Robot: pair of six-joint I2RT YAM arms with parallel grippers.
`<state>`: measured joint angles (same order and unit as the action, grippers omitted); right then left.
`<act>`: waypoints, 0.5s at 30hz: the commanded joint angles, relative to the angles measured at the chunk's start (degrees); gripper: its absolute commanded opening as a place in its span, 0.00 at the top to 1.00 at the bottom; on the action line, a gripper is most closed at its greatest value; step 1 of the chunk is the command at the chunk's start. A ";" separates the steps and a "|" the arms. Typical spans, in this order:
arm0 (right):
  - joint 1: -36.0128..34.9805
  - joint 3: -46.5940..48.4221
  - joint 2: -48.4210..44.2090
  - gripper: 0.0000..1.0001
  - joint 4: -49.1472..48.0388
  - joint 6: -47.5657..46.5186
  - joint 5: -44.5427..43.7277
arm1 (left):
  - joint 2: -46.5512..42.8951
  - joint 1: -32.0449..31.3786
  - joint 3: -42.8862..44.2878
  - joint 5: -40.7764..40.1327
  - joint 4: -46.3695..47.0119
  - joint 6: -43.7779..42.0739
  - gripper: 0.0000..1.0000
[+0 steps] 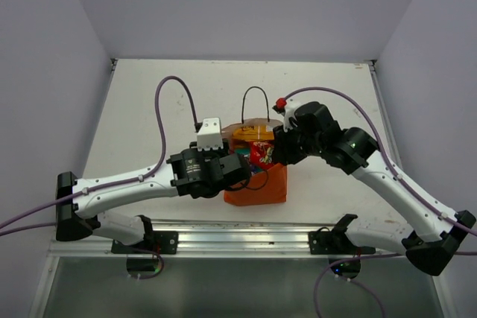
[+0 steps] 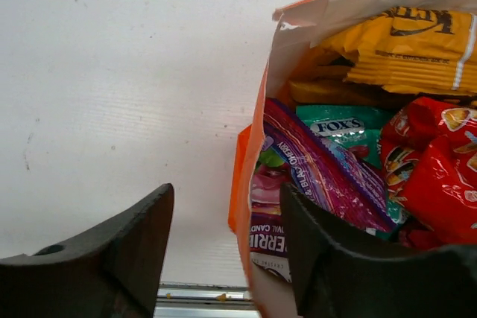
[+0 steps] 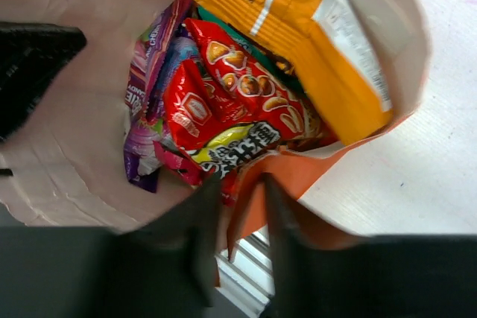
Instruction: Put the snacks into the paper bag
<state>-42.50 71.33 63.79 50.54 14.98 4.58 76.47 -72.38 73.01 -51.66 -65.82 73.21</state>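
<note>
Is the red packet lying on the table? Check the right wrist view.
No: the red packet lies inside the open paper bag.

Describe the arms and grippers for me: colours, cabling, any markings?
Left arm and right arm: white shells, black joints. A purple cable loops off each. The left gripper and right gripper have black wedge-shaped jaws. Red connector and green light on the right arm.
</note>
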 commanded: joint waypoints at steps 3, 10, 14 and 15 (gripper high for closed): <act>-0.92 4.77 -0.77 0.50 2.01 0.92 -6.40 | 0.61 -2.32 9.49 -7.22 -1.50 0.19 0.18; -0.92 17.52 -2.97 0.47 15.09 3.65 -27.54 | 6.07 -7.07 30.51 -17.59 -8.17 -2.02 0.08; -0.92 16.57 -2.88 0.45 21.16 4.61 -44.90 | 0.45 -4.63 27.81 -19.27 -7.48 -1.31 0.00; -0.92 16.04 -2.19 0.45 23.18 4.88 -46.75 | -2.78 -2.52 26.49 -16.22 -6.43 -2.36 0.00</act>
<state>-43.29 88.05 60.38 64.75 17.85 -26.26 79.59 -78.28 101.06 -64.75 -70.35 70.87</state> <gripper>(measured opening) 0.543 0.993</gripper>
